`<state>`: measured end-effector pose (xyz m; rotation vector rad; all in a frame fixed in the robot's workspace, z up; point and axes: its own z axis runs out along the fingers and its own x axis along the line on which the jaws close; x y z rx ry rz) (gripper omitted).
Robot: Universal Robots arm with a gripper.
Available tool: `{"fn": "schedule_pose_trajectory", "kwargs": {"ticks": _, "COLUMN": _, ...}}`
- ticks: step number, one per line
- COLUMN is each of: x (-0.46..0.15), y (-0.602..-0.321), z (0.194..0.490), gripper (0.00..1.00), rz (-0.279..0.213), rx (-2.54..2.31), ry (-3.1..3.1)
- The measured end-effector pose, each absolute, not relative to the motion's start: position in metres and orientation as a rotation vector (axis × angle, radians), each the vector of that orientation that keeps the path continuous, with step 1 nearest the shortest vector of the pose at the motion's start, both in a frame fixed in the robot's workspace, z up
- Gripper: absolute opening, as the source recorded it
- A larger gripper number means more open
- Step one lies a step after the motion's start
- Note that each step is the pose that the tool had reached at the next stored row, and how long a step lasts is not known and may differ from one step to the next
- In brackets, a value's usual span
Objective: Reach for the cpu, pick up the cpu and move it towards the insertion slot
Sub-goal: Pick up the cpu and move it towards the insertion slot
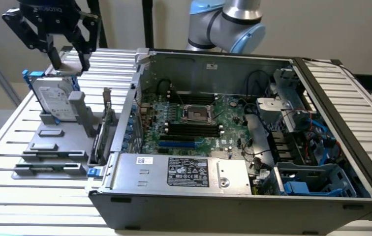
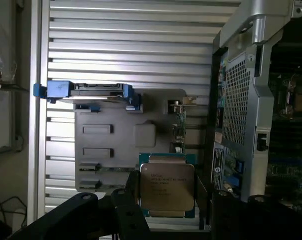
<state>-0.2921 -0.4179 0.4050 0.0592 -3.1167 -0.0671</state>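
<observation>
The hand point(image 1: 66, 55) hangs high above the exterior view's left end of the slatted surface point(image 1: 15, 142), over the grey parts tray point(image 1: 54, 147), and it is clamped on the cpu point(image 2: 166, 186). In the wrist view the chip sits flat between the dark fingers point(image 2: 126, 197), silver lid toward the camera with its printed text readable. It looks level and centred, so the grip seems sound.

The step in hand appears to be the carry. The insertion slot point(image 1: 197, 114) lies on the motherboard point(image 1: 199, 128) inside the open computer case point(image 1: 238, 147), well apart from the hand, toward the exterior view's right. To do this well, I would keep the chip flat and its edges square to the socket frame, and stay high enough to pass over the case's side wall point(image 1: 133, 93).

Directly below the hand stands the hard drive point(image 1: 53, 101) with blue brackets, upright in the tray. Inside the case, cables point(image 1: 258, 78) and the drive cage point(image 1: 311, 177) crowd the far side of the board.
</observation>
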Motion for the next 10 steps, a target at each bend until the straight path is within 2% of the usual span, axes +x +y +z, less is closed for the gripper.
{"fn": "schedule_pose_trajectory", "kwargs": {"ticks": 10, "x": -0.247, "y": -0.418, "z": 0.409, "gripper": 0.55, "rz": -0.073, "rx": 0.059, "ry": -3.114}}
